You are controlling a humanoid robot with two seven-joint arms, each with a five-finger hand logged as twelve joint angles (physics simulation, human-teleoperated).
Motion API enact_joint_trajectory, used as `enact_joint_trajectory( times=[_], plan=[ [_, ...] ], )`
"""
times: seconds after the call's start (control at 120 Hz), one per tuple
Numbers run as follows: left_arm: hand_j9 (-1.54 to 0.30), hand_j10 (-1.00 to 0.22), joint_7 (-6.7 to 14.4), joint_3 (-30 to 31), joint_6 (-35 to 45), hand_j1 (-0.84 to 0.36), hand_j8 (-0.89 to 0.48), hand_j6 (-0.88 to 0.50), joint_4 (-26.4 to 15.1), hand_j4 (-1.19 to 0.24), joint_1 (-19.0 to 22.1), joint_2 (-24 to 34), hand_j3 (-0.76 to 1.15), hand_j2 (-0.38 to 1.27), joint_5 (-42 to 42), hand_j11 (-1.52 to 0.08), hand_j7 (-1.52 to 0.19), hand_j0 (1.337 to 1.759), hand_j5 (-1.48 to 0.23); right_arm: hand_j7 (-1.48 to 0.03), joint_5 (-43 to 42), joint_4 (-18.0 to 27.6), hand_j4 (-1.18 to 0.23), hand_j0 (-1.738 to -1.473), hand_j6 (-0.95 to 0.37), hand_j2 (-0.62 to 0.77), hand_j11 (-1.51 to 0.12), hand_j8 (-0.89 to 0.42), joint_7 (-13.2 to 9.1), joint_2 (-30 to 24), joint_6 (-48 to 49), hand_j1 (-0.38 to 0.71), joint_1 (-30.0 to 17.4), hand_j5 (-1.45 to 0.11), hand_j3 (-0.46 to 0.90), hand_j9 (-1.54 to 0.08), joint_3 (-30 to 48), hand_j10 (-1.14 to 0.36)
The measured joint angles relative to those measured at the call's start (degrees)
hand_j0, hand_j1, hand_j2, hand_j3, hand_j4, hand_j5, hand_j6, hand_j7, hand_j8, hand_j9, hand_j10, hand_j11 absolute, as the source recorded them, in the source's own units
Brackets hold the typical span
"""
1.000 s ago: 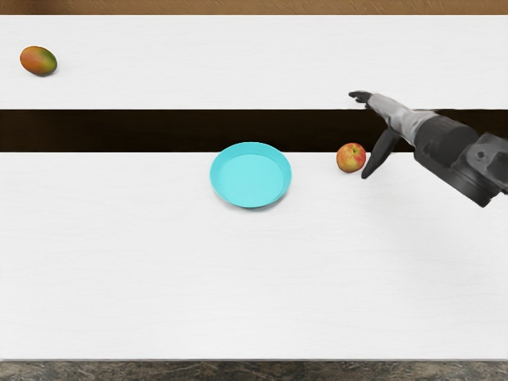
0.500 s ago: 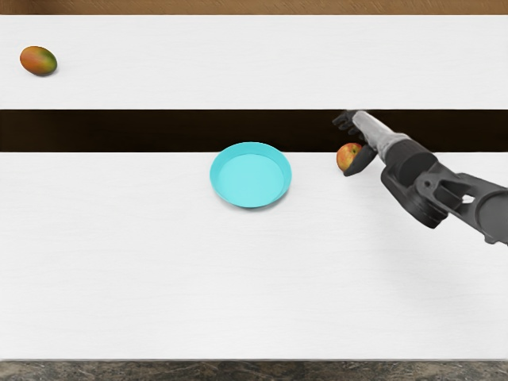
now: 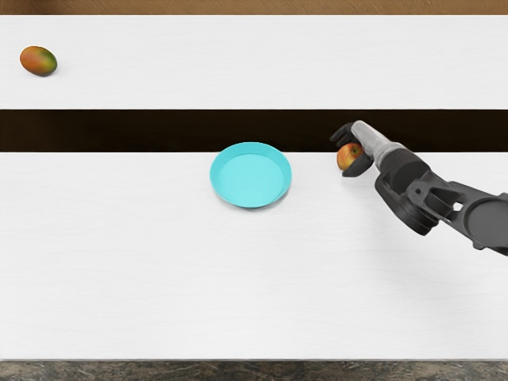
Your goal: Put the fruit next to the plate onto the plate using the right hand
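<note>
Just right of the plate [image 3: 251, 175], by the far edge of the worktop [image 3: 238, 278], now wraps the right hand [image 3: 353, 148] around the fruit [image 3: 346, 157]; had it spread wide a moment ago. Not lifted yet. Looks ready to carry left.

Right arm [image 3: 432, 202]: dark grey, with bulky rounded joint housings and paler grey rings at the joints.
Forearm [image 3: 382, 148]: slim, light grey, cylindrical.
Fingers [image 3: 341, 132]: black, thin, segmented.
</note>
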Motion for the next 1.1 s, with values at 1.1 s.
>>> enact_joint_trajectory(
  times=[1.1],
  plan=[
    [-0.30,-0.23,0.00,0.01,-0.01,0.07,-0.23,-0.23,-0.01,-0.23,0.00,0.00,0.00,0.05,-0.01,-0.30,-0.30,1.658,-0.30,-0.83,4.56,10.25,-0.61,-1.654,-0.58,0.10,-0.84,-0.34,-5.39,-5.14,1.01,0.21,4.73,-0.88,0.00,-0.86,1.59,-0.45]
  ],
)
